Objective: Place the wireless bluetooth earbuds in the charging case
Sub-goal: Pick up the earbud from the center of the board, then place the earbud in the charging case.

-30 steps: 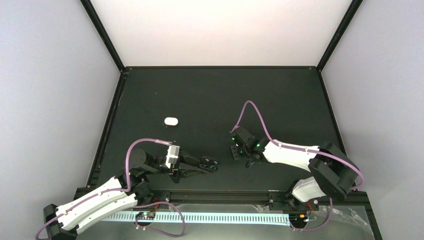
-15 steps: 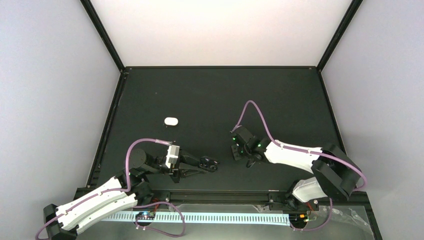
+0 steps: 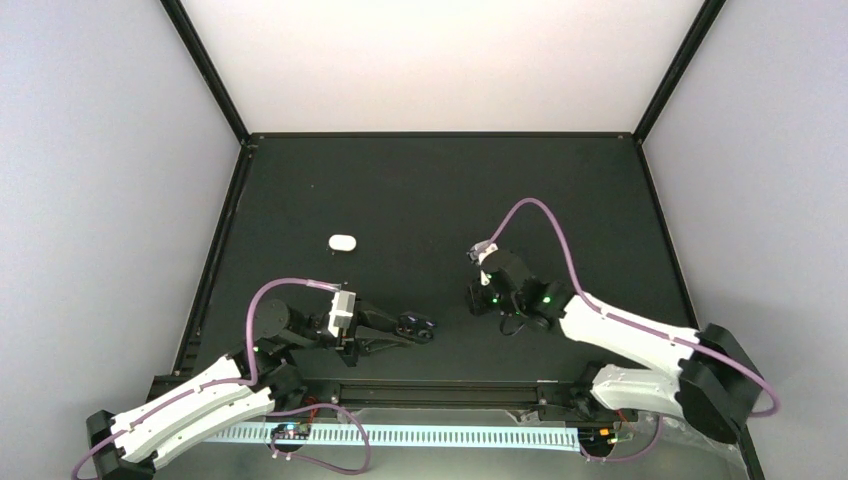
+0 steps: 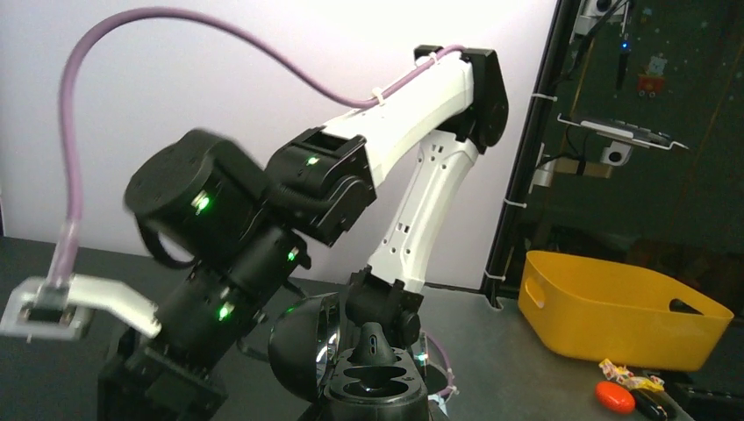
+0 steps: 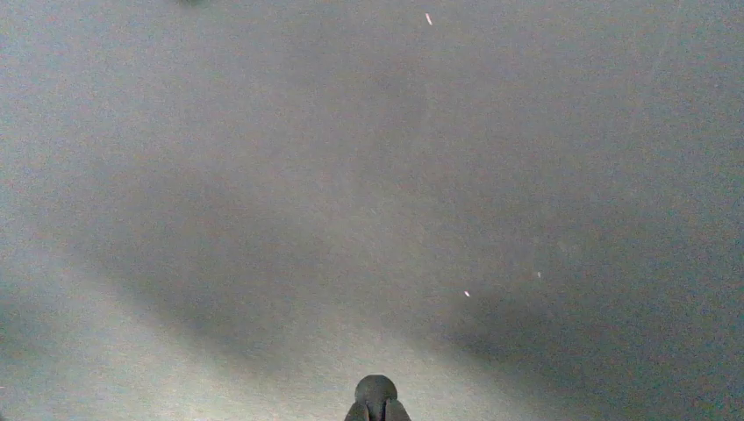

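Overhead view of a dark surface point(image 3: 420, 190) with two robot arms. The left claw point(image 3: 415, 327) lies low and level, pointing toward the right arm, and is closed on an open black case point(image 4: 375, 379). Its wrist view shows the glossy lid point(image 4: 303, 346) hinged open to one side and the wells in the base facing up. Whether the wells are filled cannot be told. The right claw point(image 3: 479, 299) points straight down at the surface, just right of the left claw's tip and a little farther from the arm bases, with a clear gap between the two. Its wrist view shows only the surface and, at the bottom edge, the tips drawn narrow around a tiny dark rounded thing, probably a black bud point(image 5: 375, 390). The black case therefore lies near, to the right claw's own left and slightly nearer the bases. The coming move probably means carrying the bud sideways over the wells, then lowering it. A closed white case point(image 3: 342, 242) sits well apart, beyond the left claw and nearer that arm. No other buds are visible.
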Controlling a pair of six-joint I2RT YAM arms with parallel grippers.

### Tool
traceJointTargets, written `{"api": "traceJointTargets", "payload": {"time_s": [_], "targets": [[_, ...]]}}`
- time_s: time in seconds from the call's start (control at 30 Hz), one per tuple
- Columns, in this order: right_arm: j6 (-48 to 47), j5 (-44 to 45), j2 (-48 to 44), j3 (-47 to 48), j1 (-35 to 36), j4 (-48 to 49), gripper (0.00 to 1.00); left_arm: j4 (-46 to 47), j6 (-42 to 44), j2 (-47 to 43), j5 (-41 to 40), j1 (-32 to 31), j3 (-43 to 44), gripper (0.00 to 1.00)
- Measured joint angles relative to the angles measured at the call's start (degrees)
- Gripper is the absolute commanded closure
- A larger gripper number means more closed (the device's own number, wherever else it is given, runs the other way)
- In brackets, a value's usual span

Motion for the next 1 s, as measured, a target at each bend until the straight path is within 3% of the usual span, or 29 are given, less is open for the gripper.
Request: {"api": "traceJointTargets", "payload": {"time_s": [0.3, 0.6, 1.0], "targets": [[-5.6, -0.2, -20.9, 0.6, 0.0, -0.9, 0.99, 0.0, 0.0, -0.3, -0.5, 0.0, 0.0, 0.98], [-12.9, 2.4, -34.6, 8.1, 0.0, -5.4, 0.99, 0.1, 0.0, -0.1, -1.1, 0.0, 0.2, 0.98], [-20.6, -7.3, -35.2, 17.1, 0.0, -8.7, 0.99, 1.8, -0.2, 0.7, -1.6, 0.0, 1.9, 0.98]]}}
